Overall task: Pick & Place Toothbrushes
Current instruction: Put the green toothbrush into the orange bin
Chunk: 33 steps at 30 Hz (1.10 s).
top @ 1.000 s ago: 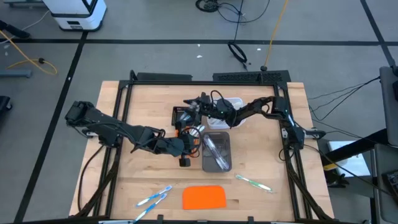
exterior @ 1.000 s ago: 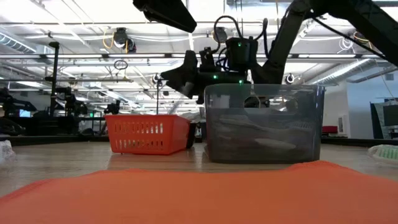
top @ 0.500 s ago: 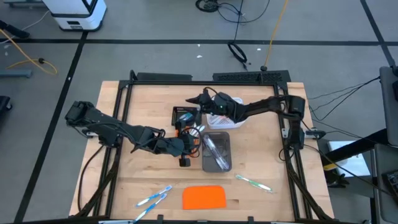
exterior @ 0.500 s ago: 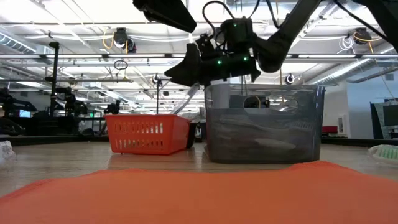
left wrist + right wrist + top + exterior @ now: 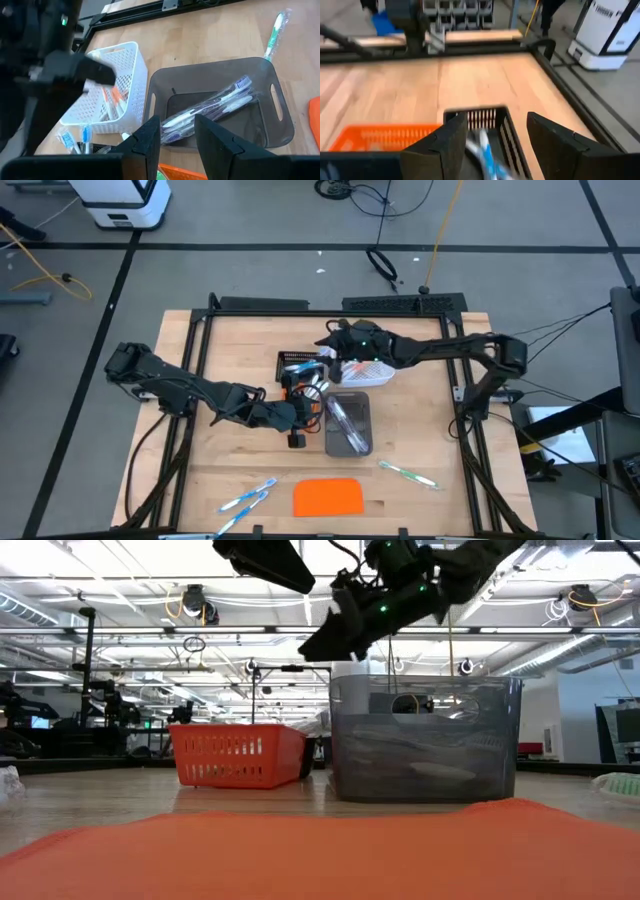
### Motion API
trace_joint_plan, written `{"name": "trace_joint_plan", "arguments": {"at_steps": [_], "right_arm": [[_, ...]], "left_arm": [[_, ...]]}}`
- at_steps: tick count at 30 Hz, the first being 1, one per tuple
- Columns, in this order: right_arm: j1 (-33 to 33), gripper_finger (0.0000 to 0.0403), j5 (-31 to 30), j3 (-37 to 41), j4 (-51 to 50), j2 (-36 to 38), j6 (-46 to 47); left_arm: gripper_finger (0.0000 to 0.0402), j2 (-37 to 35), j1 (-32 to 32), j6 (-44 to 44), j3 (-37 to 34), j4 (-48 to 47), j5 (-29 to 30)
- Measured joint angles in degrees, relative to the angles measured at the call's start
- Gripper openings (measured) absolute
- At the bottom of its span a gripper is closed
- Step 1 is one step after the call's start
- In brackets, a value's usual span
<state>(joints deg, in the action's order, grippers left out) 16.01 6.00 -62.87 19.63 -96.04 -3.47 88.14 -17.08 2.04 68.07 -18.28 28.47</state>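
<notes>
Above black slotted tray (image 5: 479, 120) | right end effector (image 5: 495, 145) open, empty | left end effector (image 5: 177, 142) open

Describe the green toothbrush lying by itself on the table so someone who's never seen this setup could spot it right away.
Start at the flat orange slab near the front edge of the wooden table, then look to its right. The green toothbrush lies there alone on bare wood, slanted, in clear wrap. The other loose brushes, a blue pair, lie left of the slab.

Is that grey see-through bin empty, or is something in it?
Not empty. The grey bin holds several wrapped toothbrushes lying flat on its bottom, seen past the left arm's fingers.
</notes>
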Motion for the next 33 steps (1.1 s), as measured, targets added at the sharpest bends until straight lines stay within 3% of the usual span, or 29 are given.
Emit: {"name": "trace_joint_plan", "arguments": {"at_steps": [10,20,33], "right_arm": [[-4.21,0.0199,0.04,-0.02,-30.30,11.54,-0.23],[-13.09,0.0199,0.07,-0.02,-45.33,18.79,7.07],[-29.30,0.0199,-0.20,-0.02,-59.42,19.27,23.43]], "left_arm": [[0.0122,0.00,0.00,-0.04,0.00,-0.15,0.00],[0.0122,0.00,0.02,-0.04,0.00,-0.28,0.00],[0.0122,0.00,0.00,-0.07,0.00,-0.37,0.00]]}}
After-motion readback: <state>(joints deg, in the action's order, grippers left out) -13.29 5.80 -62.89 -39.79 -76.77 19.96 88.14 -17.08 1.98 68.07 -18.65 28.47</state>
